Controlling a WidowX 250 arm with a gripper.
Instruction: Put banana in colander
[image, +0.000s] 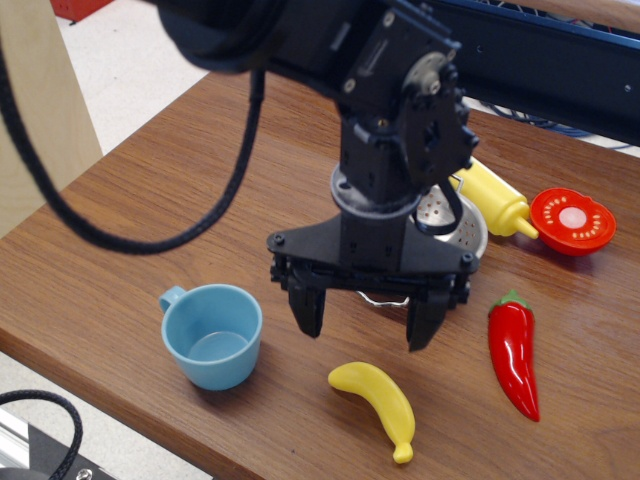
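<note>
- The gripper (366, 325) hangs with its jaws spread wide, holding nothing, just above and behind the banana (379, 402).
- The banana lies untouched near the table's (180, 190) front edge.
- The colander (455, 225), toward the back right, is mostly hidden by the arm.
- Grasping, lifting and dropping in all remain.

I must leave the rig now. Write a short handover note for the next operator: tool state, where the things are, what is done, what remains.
Tool: open, empty, above the table just behind the banana.
Banana: lying on the table near the front edge, between the blue cup and the red pepper, not touched.
Colander: behind the tool, mostly hidden by the arm.
Done: nothing placed.
Left: grasp the banana, lift it, put it in the colander.
</note>
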